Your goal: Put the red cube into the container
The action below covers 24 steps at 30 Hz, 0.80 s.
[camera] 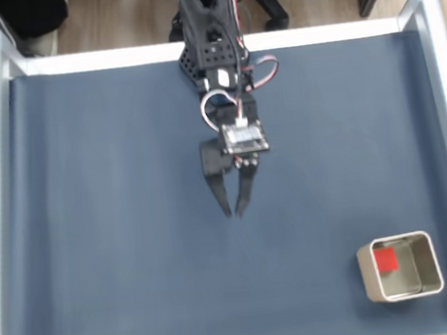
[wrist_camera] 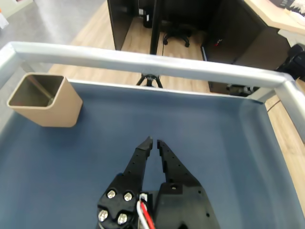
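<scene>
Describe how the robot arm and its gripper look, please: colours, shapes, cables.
The arm is matte black plastic. The gripper has two black fingers tapering to points, with ridged inner edges in the wrist view. Red, white and black cables loop beside the wrist. A small board sits on top, and silver screws show near the fingers.

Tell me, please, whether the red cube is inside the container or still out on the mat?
Inside. In the fixed view the red cube lies within the container's walls, and the gripper is elsewhere, empty.
</scene>
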Tool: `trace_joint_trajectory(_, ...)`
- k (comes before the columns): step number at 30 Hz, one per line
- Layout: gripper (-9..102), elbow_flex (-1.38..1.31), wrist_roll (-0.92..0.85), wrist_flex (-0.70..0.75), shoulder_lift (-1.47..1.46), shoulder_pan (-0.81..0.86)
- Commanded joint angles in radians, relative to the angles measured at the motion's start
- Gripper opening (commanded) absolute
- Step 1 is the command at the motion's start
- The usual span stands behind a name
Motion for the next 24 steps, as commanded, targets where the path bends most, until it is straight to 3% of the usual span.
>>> trace_joint_trajectory(1,0,0.114,0.006,0.032,0.172,0.021)
trace_joint_trajectory(16,0,0.488,0.061,0.253,0.775,0.051)
trace_joint_trajectory(24,0,0.494,0.117,0.469,0.839,0.044)
